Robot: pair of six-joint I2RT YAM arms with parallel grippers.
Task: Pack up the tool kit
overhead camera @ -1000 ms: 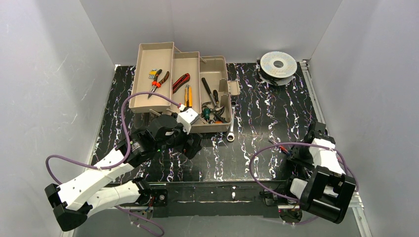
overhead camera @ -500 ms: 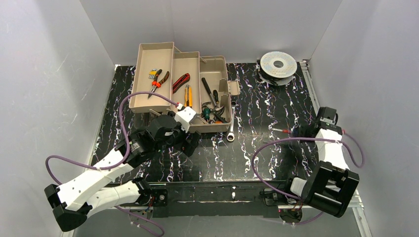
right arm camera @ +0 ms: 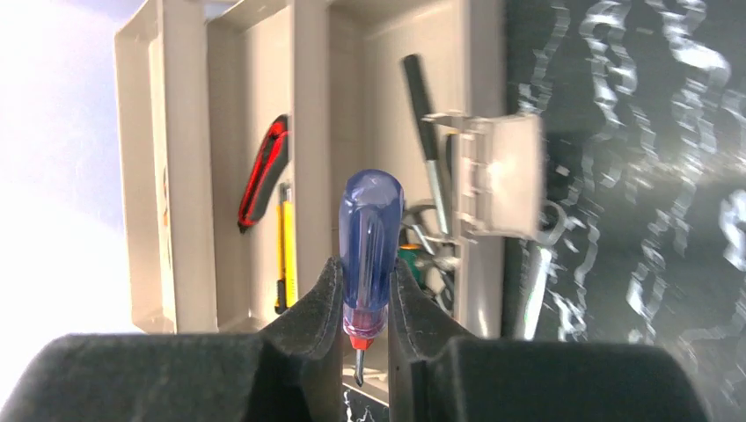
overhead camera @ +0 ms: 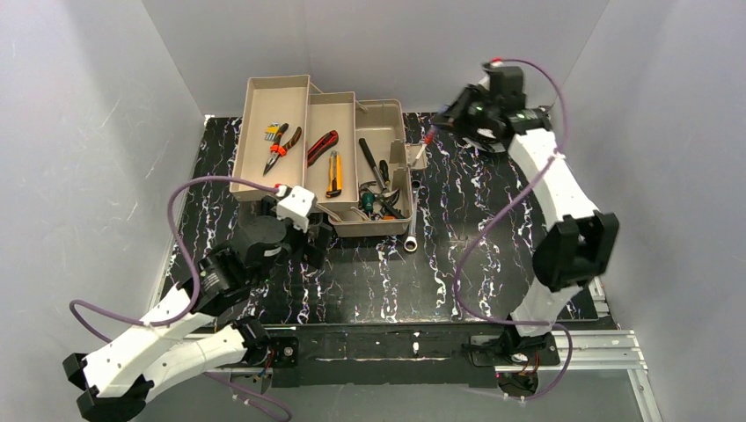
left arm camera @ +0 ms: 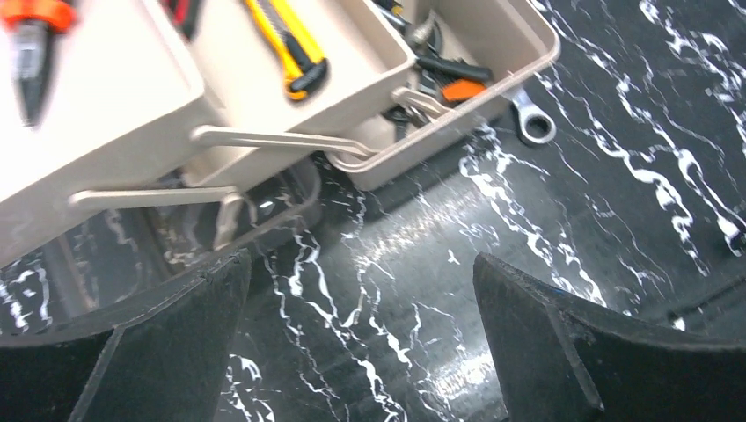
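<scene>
My right gripper [right arm camera: 365, 280], clamped on the blue screwdriver [right arm camera: 371, 220], should lower it flat into the toolbox's [right arm camera: 310, 132] deep bin before letting go; my left gripper [left arm camera: 359, 264] gapes wide, empty.

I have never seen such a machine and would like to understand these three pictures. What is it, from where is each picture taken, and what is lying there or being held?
The machine is two robot arms, a left arm and a right arm, fixed at the near edge of a black marbled table. The wide picture comes from a camera above and behind them. The other two come from cameras on the wrists.

On the table stands an open beige toolbox with fold-out trays. Inside lie red pliers, a yellow knife and other tools. A wrench lies on the table beside the box.

The left gripper is open and empty, in front of the box. The right gripper is raised beside the box and holds a blue-handled screwdriver.
</scene>
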